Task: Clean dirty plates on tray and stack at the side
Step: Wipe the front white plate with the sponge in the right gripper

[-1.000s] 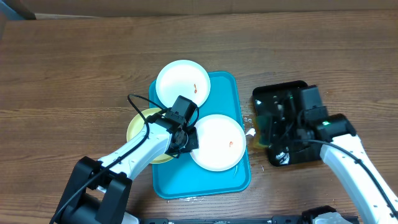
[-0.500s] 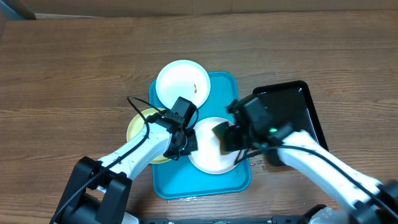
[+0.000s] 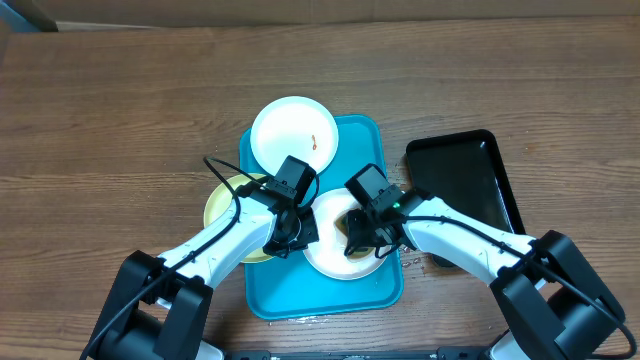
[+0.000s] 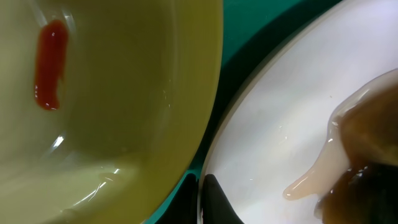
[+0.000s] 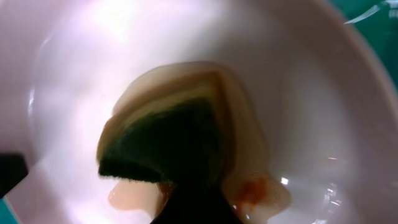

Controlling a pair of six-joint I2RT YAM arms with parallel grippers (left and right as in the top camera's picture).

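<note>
Grips a wet green-and-yellow sponge (image 5: 168, 143) in the right hand (image 3: 356, 240), pressing it into the white plate (image 3: 335, 260) at the middle of the tray (image 3: 300, 295), with brownish liquid and an orange-red smear around it. Rests the left hand (image 3: 294, 231) at that plate's left rim, beside the yellow-green plate (image 3: 225, 200) overhanging the tray's left edge; the hand is closed. Finds a second white plate (image 3: 285, 135) across the tray's far-left corner, partly over the desk (image 3: 120, 120).

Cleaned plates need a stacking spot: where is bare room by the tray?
Bare table left of the yellow plate and beyond the far white plate. Crowded: the tray, where the left gripper and the right gripper with its sponge meet at the near white plate.
</note>
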